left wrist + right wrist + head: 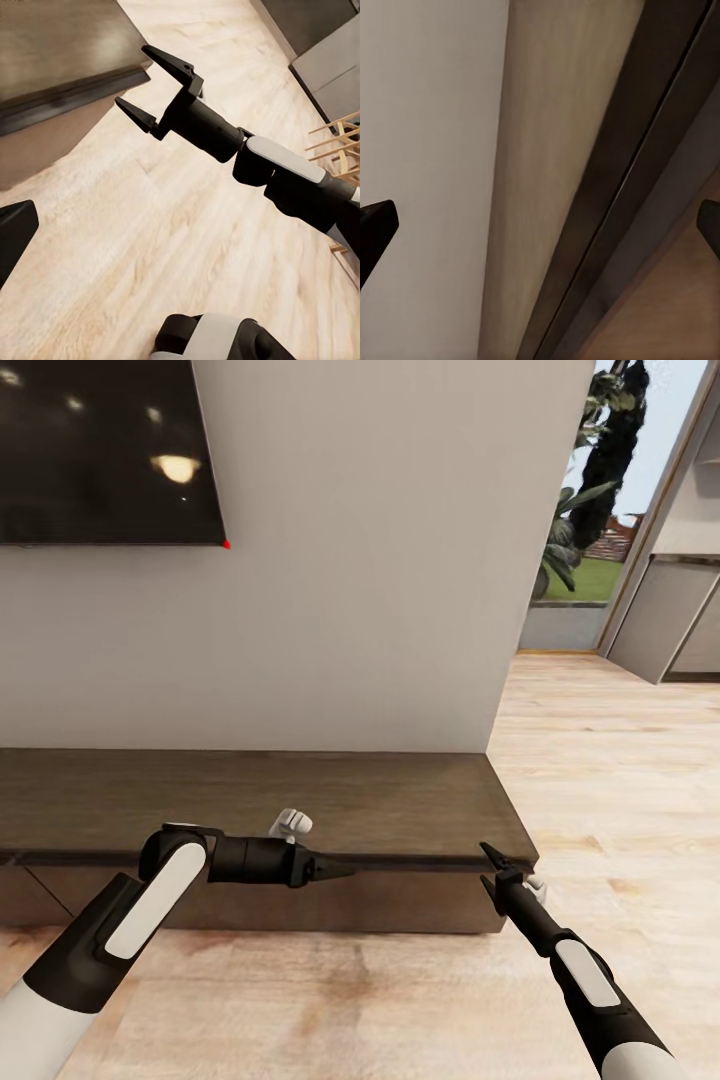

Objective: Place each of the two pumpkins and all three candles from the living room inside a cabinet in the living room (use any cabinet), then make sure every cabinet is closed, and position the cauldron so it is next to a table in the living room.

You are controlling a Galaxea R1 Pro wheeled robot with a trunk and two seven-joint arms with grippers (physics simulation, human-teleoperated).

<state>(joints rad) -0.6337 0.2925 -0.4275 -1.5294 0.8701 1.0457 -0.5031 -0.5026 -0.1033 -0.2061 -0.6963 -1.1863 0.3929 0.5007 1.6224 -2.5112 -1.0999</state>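
Left wrist: right gripper [159, 86] open beside cabinet [67, 52].

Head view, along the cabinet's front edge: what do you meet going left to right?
Left arm's white forearm → left gripper pointing right along the cabinet edge → right gripper at the cabinet's right end → bare wood floor.

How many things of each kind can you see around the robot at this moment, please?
Cabinet: 1
Wall television: 1
Grippers: 2, the left gripper and the right gripper
Pumpkins, candles, cauldrons: 0 in these pictures
Total: 4
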